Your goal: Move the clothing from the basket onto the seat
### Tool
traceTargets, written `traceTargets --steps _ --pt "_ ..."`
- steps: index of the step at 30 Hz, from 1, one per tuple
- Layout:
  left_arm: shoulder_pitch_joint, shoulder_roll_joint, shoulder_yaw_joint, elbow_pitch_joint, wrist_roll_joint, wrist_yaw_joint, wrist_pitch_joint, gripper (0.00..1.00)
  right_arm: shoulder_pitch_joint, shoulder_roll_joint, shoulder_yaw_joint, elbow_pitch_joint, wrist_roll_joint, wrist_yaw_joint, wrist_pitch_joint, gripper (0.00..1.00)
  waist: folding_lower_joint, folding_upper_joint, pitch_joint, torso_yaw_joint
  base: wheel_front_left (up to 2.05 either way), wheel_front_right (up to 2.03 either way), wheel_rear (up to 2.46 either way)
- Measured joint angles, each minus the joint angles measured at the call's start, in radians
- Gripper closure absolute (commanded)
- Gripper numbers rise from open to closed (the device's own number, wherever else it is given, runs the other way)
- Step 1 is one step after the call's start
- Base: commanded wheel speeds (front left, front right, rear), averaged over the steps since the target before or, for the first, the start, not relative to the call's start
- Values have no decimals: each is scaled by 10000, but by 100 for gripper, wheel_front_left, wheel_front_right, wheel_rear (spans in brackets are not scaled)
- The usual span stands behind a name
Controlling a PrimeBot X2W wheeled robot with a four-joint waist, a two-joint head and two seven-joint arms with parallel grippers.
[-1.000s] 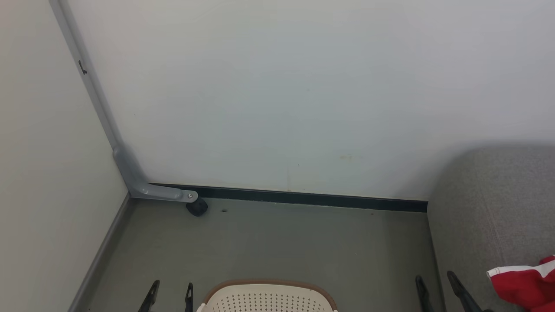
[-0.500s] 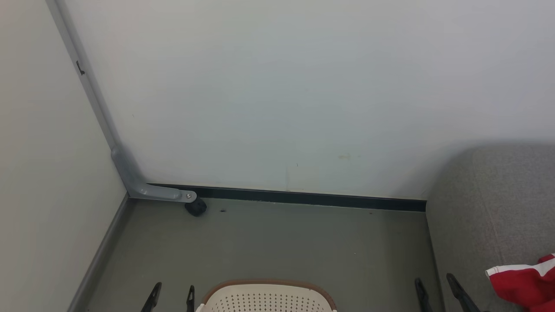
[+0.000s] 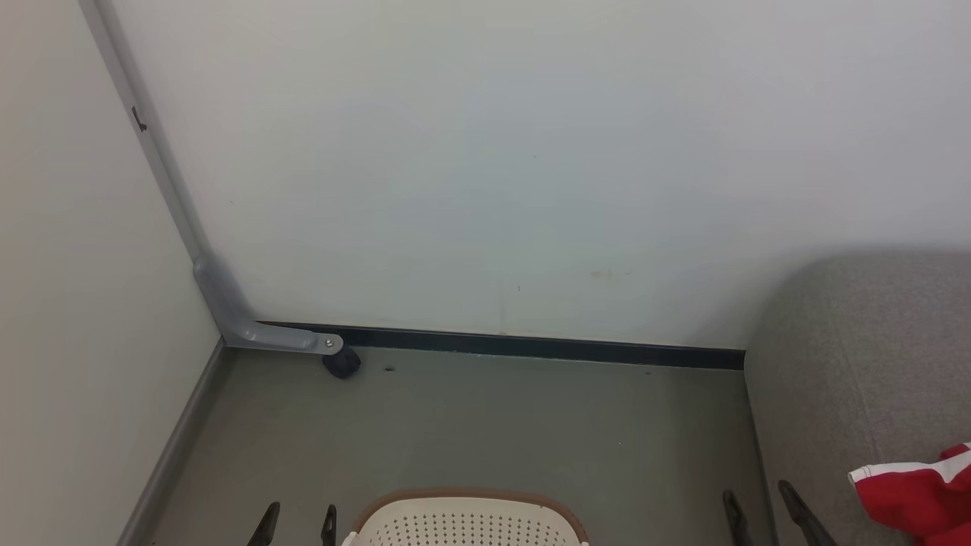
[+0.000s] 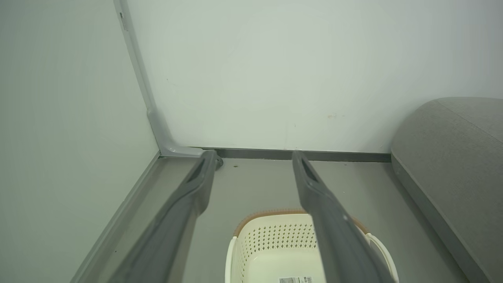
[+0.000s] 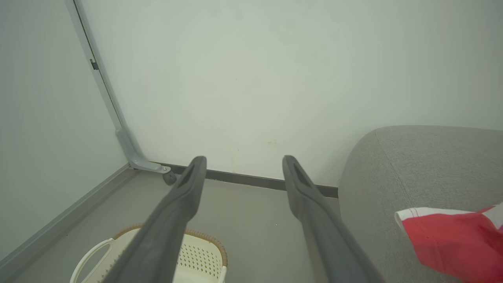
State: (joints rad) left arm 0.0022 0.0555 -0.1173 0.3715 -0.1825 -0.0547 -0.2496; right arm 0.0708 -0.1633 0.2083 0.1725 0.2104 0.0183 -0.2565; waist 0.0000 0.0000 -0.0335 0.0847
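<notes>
Head view: left gripper [image 3: 302,509] and right gripper [image 3: 755,493] both had fingers spread apart, gripping nothing; the tips sat slightly lower in frame than a second earlier. Basket [image 3: 466,494] stood on the floor [image 3: 493,425] between them, unmoved. Red clothing [image 3: 910,500] lay on the grey seat [image 3: 857,364] at right, position unchanged.

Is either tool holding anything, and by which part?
Nothing is held: left tool and right tool are open and empty. The red white-trimmed garment lies loose on the grey upholstered seat.
</notes>
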Motion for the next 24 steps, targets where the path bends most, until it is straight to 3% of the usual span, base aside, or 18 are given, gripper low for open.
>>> traceTargets --steps 6,7,15,24 --pt "71 -10 44 -23 -184 -171 0 0 -1 0 -4 25 -13 12 2 0 0 0 -6 -34 0 0 0" --pt "71 -10 44 -46 -188 -173 0 100 -1 0 -8 25 -13 13 0 100 0 0 -4 -39 0 0 0" --pt "413 -15 58 497 -213 -161 109 100 282 198 35 644 69 6 90 100 0 0 1 -54 0 0 0" --pt "376 -19 278 518 -1469 -171 468 100 195 278 -330 742 1315 86 435 100 1 0 33 -142 0 0 0"
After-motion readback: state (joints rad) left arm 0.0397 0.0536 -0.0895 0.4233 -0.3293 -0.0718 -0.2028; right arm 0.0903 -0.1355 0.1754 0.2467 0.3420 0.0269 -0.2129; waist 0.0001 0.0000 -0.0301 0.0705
